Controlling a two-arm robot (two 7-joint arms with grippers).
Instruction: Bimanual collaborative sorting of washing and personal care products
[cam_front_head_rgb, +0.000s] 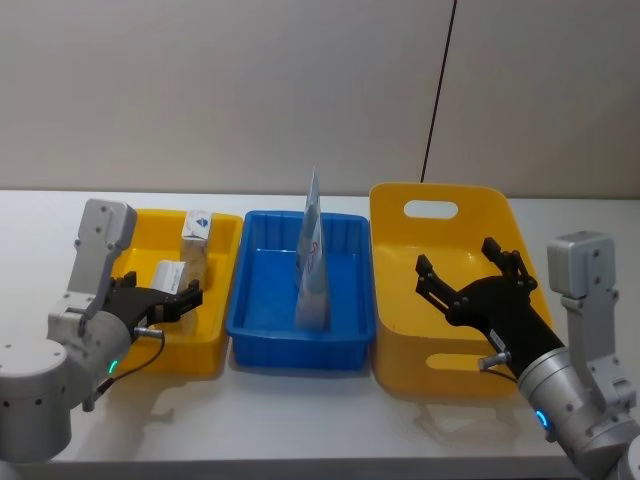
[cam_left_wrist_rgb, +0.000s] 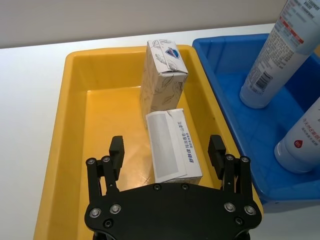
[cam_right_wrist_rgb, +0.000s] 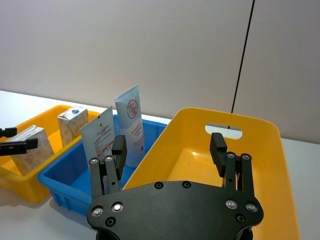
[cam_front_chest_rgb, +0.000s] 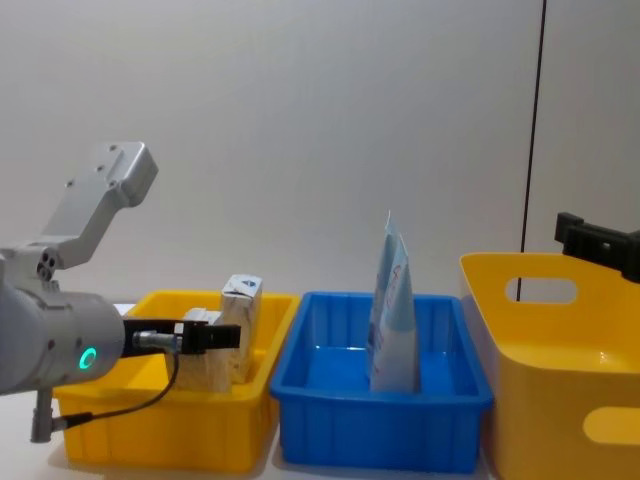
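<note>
L gripper (cam_left_wrist_rgb: 167, 146), fingers spread wide, hovers over the lying cream-beige gold-patterned cardboard carton (cam_left_wrist_rgb: 172, 145) in the yellow plastic tub (cam_front_head_rgb: 195, 355) left of the blue plastic bin (cam_front_head_rgb: 300, 352). Looks light, stiff, crushable; I'd pinch its long sides. R gripper (cam_right_wrist_rgb: 168, 145) released, right of bin.

Black left gripper (cam_left_wrist_rgb: 167, 150) reaches forward, jaws wide apart. Black right gripper (cam_right_wrist_rgb: 170, 145) sits higher than it, jaws also spread.

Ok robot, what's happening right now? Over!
Left gripper open at the near carton, not gripping. Right gripper open over the big yellow bin. Two tubes standing in the blue bin. Nothing blocking.
</note>
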